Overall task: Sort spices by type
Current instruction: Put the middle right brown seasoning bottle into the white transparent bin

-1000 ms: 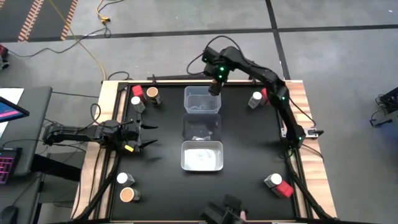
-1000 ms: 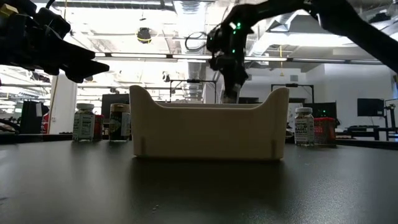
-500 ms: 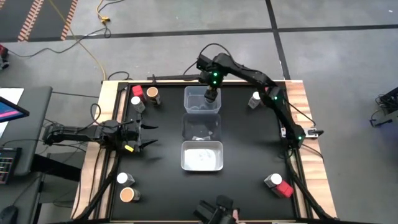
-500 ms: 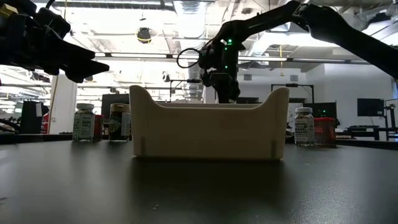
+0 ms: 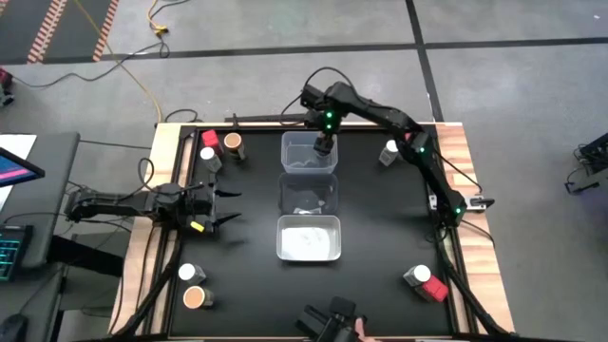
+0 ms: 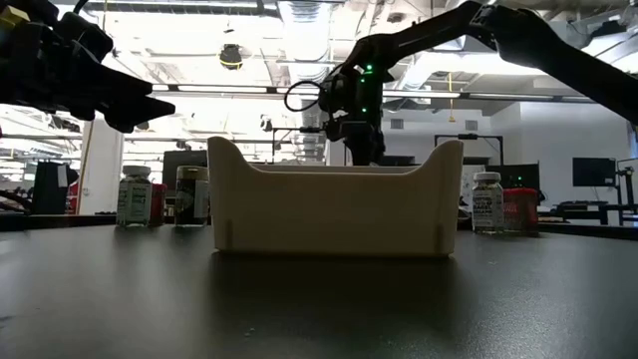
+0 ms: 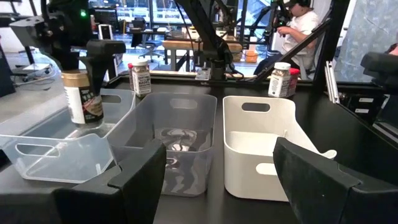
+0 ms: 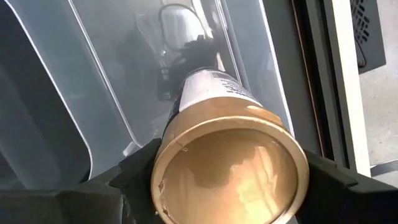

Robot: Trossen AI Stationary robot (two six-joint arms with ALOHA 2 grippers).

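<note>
My right gripper [image 8: 227, 180] holds a tan-topped jar [image 7: 79, 96] low inside the far bin [image 5: 310, 152]. Let go while it tilts and it could topple (the bin floor looks slick). My left gripper [image 5: 220, 206] waits open, well left of the bin.

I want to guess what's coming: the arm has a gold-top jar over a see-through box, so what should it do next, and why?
Probably lower a little, then let go. The right gripper holds the tan-topped jar upright inside the far clear bin, seemingly just off its floor.
</note>
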